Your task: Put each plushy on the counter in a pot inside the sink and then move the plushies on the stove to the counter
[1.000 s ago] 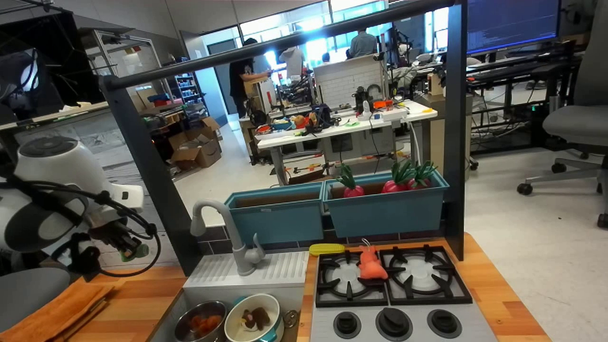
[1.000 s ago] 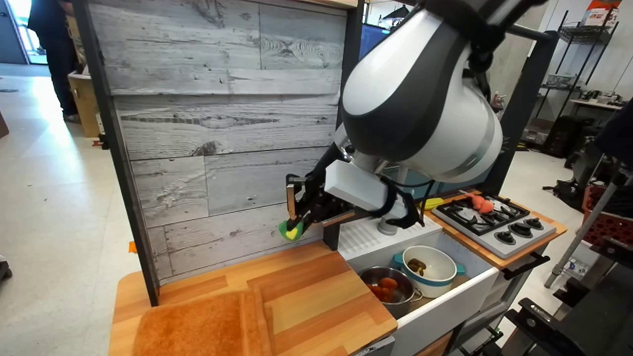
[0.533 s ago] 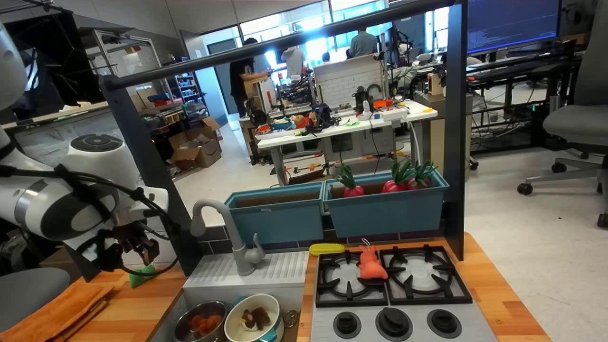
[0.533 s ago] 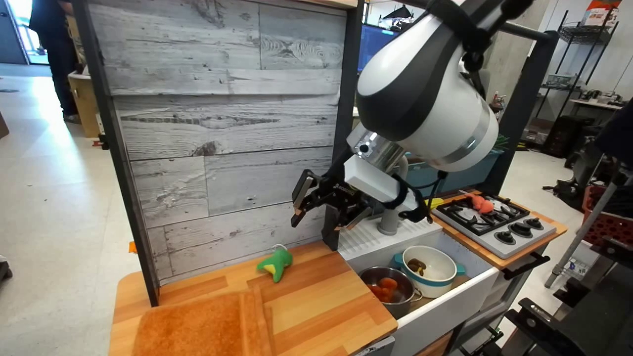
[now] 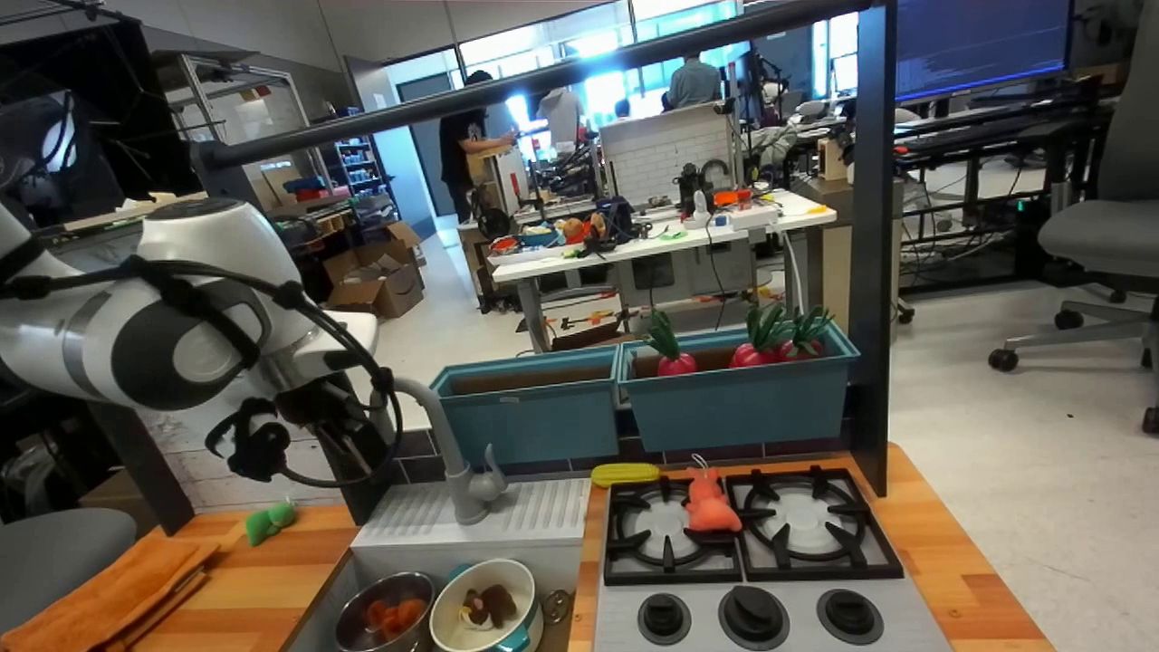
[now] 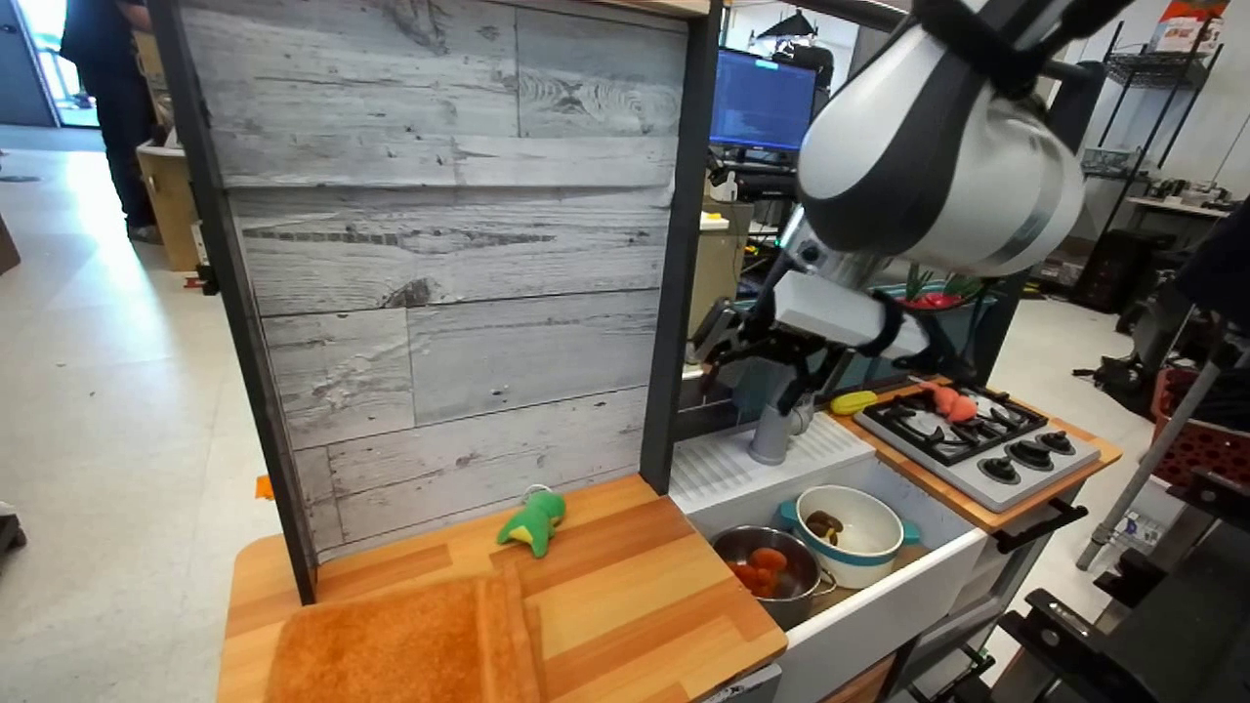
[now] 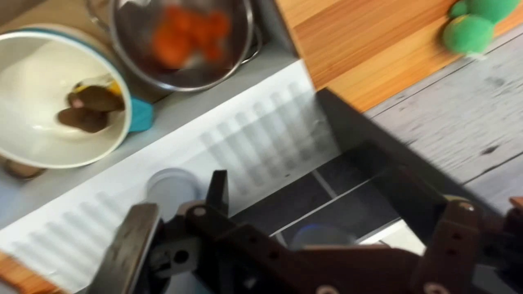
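A green plushy (image 6: 535, 520) lies on the wooden counter (image 6: 635, 576) near the grey plank wall. In the sink (image 6: 894, 625) stand two pots: a steel pot (image 7: 179, 77) with orange pieces (image 7: 188, 34) inside, and a white-and-teal pot (image 7: 28, 139) holding a brown plushy (image 7: 88, 108). A coral-orange plushy (image 5: 711, 501) rests on the stove (image 5: 761, 561), over the burner grates. My gripper (image 6: 747, 388) is up above the sink's ribbed drainboard, beside the faucet. Its jaws are spread wide with nothing between them. It is well apart from every plushy.
The grey faucet (image 5: 435, 444) rises close to the gripper. Behind it stand blue planters (image 5: 738, 398) with red radishes. A dark post (image 6: 674, 293) separates counter and sink. Yellow corn (image 5: 625, 474) lies by the stove, and a folded orange cloth (image 6: 391, 644) covers the counter's front.
One second ago the green plushy hung in my gripper; half a second ago it lay on the counter, released. The opened gripper has since moved away from it, over towards the faucet.
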`<action>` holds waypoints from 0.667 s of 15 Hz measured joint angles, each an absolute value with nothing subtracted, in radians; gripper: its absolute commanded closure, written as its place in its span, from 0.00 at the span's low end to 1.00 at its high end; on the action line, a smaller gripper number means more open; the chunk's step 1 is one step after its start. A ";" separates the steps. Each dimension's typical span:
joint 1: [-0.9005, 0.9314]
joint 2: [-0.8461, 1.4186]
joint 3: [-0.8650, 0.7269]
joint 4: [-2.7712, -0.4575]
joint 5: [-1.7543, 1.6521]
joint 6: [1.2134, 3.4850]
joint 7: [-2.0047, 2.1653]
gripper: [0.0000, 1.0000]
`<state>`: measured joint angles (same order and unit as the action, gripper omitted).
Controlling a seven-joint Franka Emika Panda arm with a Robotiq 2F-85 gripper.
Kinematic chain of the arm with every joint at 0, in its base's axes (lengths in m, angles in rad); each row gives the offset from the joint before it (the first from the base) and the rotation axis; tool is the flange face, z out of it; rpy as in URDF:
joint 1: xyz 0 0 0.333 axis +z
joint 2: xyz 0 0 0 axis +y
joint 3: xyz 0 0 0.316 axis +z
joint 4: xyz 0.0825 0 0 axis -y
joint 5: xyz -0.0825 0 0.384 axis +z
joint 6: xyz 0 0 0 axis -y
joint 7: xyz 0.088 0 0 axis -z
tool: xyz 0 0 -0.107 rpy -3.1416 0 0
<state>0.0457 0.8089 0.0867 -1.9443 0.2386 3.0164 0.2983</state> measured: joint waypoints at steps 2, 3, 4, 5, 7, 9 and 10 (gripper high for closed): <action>0.068 0.746 -0.033 -2.001 0.239 3.000 0.327 0.00; 0.070 0.723 -0.091 -2.022 0.238 2.983 0.335 0.00; 0.073 0.706 -0.150 -2.037 0.235 2.962 0.346 0.00; 0.077 0.698 -0.209 -2.045 0.225 2.941 0.361 0.00; 0.089 0.699 -0.318 -2.051 0.208 2.900 0.403 0.00; 0.094 0.715 -0.397 -2.041 0.190 2.840 0.461 0.00; 0.093 0.732 -0.425 -2.024 0.186 2.805 0.496 0.00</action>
